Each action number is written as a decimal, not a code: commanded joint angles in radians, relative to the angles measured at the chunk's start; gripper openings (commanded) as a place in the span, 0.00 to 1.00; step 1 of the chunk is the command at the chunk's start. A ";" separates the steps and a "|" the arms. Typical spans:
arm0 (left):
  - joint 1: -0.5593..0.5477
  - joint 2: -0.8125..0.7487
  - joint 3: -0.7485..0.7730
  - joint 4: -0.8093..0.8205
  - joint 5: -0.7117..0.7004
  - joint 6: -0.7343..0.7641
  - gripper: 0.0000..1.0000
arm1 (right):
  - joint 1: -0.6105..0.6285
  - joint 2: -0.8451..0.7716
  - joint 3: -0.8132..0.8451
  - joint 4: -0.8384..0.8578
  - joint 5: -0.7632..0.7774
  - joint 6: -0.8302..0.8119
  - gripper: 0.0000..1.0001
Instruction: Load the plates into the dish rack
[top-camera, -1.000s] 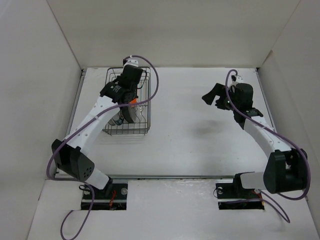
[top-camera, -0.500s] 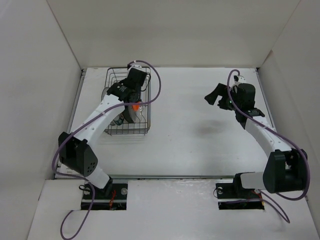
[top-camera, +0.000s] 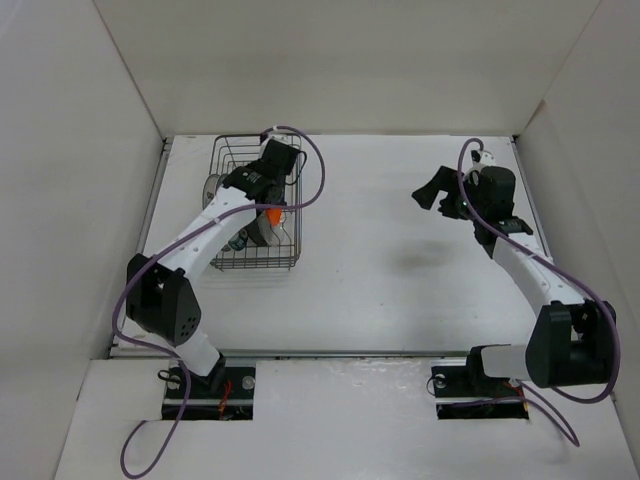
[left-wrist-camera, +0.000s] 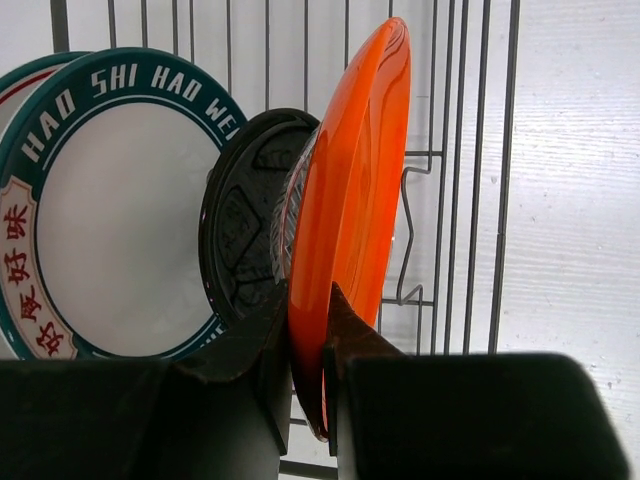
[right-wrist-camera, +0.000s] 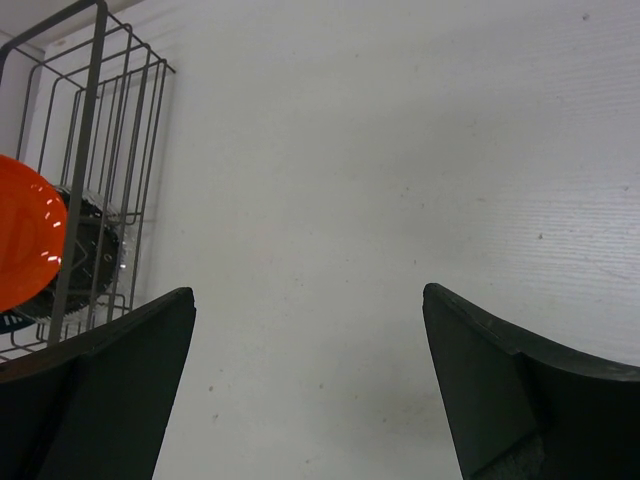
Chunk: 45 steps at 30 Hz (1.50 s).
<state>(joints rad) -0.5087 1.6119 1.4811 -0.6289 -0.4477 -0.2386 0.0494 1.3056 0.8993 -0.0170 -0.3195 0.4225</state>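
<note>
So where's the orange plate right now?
In the left wrist view, the orange plate stands on edge inside the dish rack, pinched at its lower rim by the left end effector, just right of the black plate.

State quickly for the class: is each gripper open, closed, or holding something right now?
Left gripper: closed on the orange plate.
Right gripper: open, holding nothing.

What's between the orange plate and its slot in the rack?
Nothing visible. The left claw holds the orange plate upright inside the rack, close beside the black plate, with no plate on its other side. Whether it is seated is hidden.
</note>
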 joint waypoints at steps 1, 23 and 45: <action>-0.002 0.008 -0.021 0.035 -0.013 -0.024 0.00 | -0.014 -0.028 -0.002 0.025 -0.024 -0.016 1.00; 0.030 -0.052 0.315 -0.038 0.010 0.065 1.00 | 0.070 -0.074 0.209 -0.199 0.112 -0.128 1.00; 0.288 -0.631 0.331 -0.048 -0.148 0.216 1.00 | 0.242 -0.466 0.719 -0.816 0.698 -0.261 1.00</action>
<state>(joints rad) -0.2489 1.0405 1.8626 -0.6983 -0.5381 -0.0525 0.2707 0.8627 1.5829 -0.7658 0.3092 0.1745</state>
